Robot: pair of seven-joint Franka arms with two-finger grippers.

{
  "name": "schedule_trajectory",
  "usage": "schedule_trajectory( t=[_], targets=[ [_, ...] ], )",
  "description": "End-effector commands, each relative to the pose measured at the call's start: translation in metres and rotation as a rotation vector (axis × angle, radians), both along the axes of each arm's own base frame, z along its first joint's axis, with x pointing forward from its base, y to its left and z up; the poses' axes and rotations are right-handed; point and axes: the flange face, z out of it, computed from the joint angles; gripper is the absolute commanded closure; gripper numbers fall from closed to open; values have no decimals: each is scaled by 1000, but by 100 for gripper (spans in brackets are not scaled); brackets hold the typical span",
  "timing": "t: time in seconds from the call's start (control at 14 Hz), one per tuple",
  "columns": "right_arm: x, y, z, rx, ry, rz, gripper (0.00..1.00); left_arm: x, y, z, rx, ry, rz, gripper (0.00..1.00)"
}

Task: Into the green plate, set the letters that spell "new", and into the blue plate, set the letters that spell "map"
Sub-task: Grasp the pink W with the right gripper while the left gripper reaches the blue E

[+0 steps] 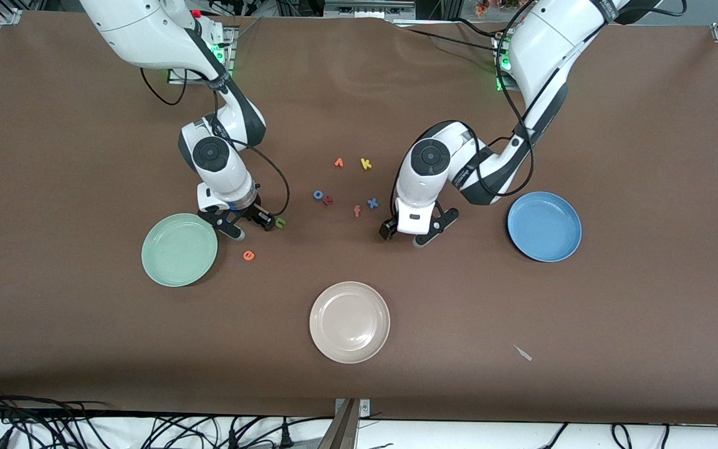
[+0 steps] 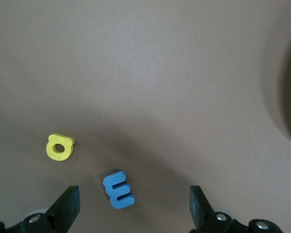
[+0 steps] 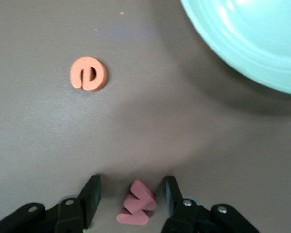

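- Right gripper (image 1: 244, 226): low over the brown table (image 1: 646, 312), beside the round mint-green plate (image 1: 179, 249). Fingers (image 3: 91, 194) partly open, straddling the salmon-red foam "w" (image 3: 137, 204), which lies on the table with a gap on each side. Nothing is held.
- Left gripper (image 1: 417, 235): low over the table, toward the round blue plate (image 1: 544, 226). Fingers (image 2: 68, 206) spread wide and empty, with the blue foam "m" (image 2: 119, 189) between them and the yellow foam "a" (image 2: 59, 147) just beside it.
- Green foam "n" (image 1: 280, 222): on the table just beside the right gripper.
- Orange foam "e" (image 1: 248, 255): nearer the front camera than the "n", beside the green plate.
- Both plates hold nothing.
- Round beige plate (image 1: 349, 322): nearest the front camera, mid-table.
- Yellow "k" (image 1: 366, 164), blue "o" (image 1: 318, 194), salmon "f" (image 1: 357, 211) and blue "x" (image 1: 372, 202): clustered between the arms.
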Motion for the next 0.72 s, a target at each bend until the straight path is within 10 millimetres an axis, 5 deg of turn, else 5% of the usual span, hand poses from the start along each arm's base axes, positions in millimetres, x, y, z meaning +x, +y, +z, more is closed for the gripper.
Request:
schedule_trajectory(
  t=[0.0,0.64],
  targets=[
    [-5,1,2,-24,29,-26,36,-1,-14,-21,24,-24,14,3],
    [-3,6,6,-2,58,-80,35,-8,-19,-35,30,-10,24,28]
  ],
)
